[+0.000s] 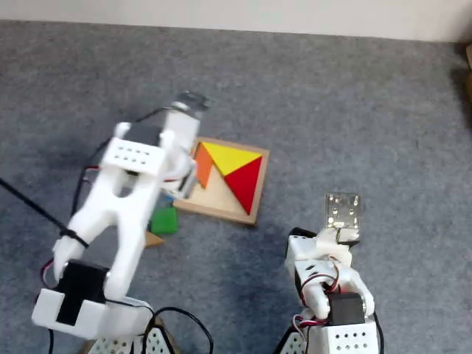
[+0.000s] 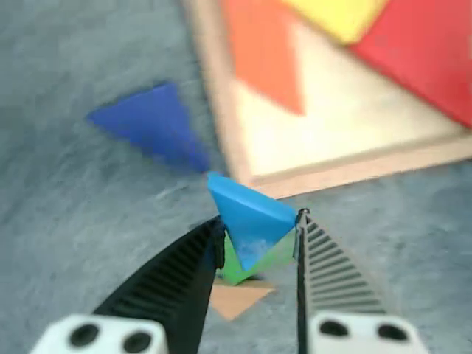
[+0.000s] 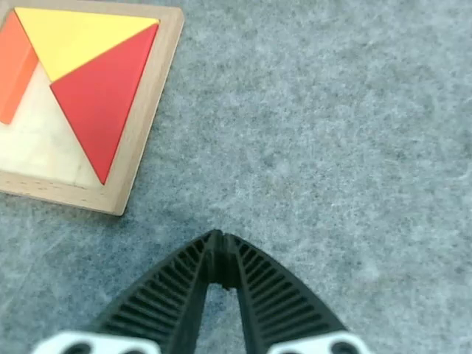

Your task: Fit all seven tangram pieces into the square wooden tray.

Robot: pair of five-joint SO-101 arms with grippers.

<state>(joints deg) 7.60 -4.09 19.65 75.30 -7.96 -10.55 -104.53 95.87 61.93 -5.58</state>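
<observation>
Light-blue triangle (image 2: 247, 214) pinched between narrowly parted jaws of left gripper (image 2: 259, 221), just outside tray (image 2: 217, 88) rim, near corner; right gripper (image 3: 220, 251) closed, empty; piece judged light, rigid, smooth; hold best taken across two side edges, mid-body.

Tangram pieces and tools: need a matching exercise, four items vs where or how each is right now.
1. light blue piece
2. dark blue triangle
3. red triangle
4. right tool

A. in the tray, touching the yellow triangle
B. shut, above carpet
C. held in the left tool
D. on the carpet outside the tray

Pairs: 1-C, 2-D, 3-A, 4-B
</observation>
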